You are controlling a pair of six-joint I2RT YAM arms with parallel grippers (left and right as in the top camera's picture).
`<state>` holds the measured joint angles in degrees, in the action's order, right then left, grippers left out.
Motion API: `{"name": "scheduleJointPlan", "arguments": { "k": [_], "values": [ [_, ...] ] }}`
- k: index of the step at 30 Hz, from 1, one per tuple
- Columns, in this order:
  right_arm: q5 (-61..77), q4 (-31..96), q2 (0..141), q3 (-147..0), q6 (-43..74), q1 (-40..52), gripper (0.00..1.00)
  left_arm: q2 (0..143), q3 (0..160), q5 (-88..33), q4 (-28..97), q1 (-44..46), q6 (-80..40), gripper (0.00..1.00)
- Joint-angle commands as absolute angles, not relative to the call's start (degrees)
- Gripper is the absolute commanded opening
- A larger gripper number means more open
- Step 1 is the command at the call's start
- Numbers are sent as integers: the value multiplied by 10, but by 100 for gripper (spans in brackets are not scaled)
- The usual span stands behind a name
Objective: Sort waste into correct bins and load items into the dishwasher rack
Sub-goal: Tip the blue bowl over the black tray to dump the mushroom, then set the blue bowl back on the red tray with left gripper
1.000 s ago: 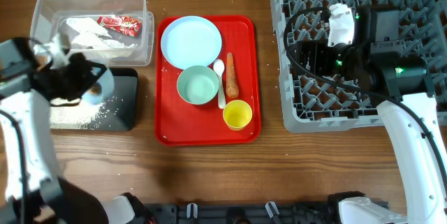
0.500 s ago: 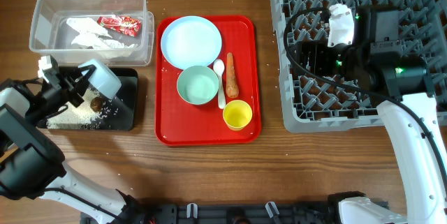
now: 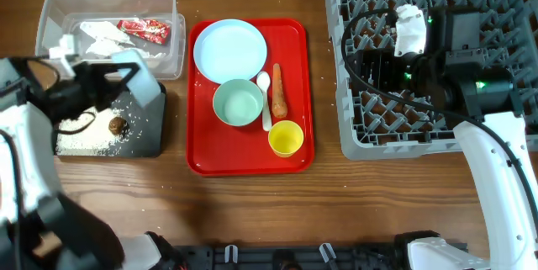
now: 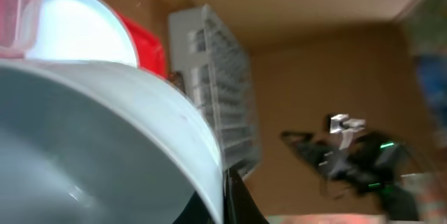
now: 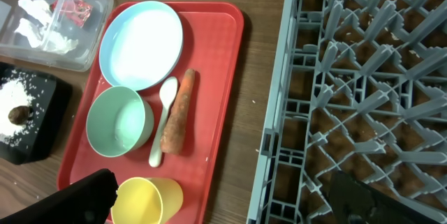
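My left gripper (image 3: pixel 113 81) is shut on the rim of a small pale bowl (image 3: pixel 143 85), held tilted over the black tub (image 3: pixel 151 140). The bowl fills the lower left of the left wrist view (image 4: pixel 91 147), with a dark finger (image 4: pixel 236 199) against its rim. White rice (image 3: pixel 84 140) and a small brown lump (image 3: pixel 116 124) lie in the black tub. The clear tub (image 3: pixel 50 9) holds the red wrapper (image 3: pixel 145 28) and white paper (image 3: pixel 99 36). The plate (image 3: pixel 229 49), second bowl (image 3: pixel 238 103), spoon (image 3: pixel 266 102), carrot (image 3: pixel 278 91) and yellow cup (image 3: pixel 286 138) sit on the red tray (image 3: pixel 202 156). My right gripper (image 5: pixel 223 203) is open and empty over the rack (image 3: pixel 496 18).
The red tray lies between the two tubs and the rack. A strip of bare wood (image 5: pixel 265 77) separates the tray from the rack's left wall. A few rice grains lie scattered on the table by the black tub. The right arm (image 3: pixel 454 68) hangs over the rack's middle.
My left gripper has moved the bowl right and toward the clear tub, off the rice. The brown lump now shows in the black tub. The right arm has not moved.
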<state>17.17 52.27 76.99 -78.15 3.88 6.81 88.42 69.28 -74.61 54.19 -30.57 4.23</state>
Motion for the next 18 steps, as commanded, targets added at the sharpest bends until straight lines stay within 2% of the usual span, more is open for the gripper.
{"name": "scheduleJointPlan", "arguments": {
  "k": [1, 4, 11, 14, 18],
  "values": [
    [181, 521, 775, -783, 47, 71, 100, 800, 695, -547, 546, -225, -35, 4],
    [181, 518, 775, -783, 47, 71, 100, 753, 695, -382, 587, -116, -57, 4],
    [181, 519, 775, -783, 47, 71, 100, 751, 674, -140, 654, 86, -151, 4],
    [181, 517, 775, -783, 47, 71, 100, 751, 626, -69, 628, 147, -189, 4],
    [181, 514, 775, -783, 47, 71, 100, 753, 532, -55, 510, 224, -202, 4]
  ]
}}
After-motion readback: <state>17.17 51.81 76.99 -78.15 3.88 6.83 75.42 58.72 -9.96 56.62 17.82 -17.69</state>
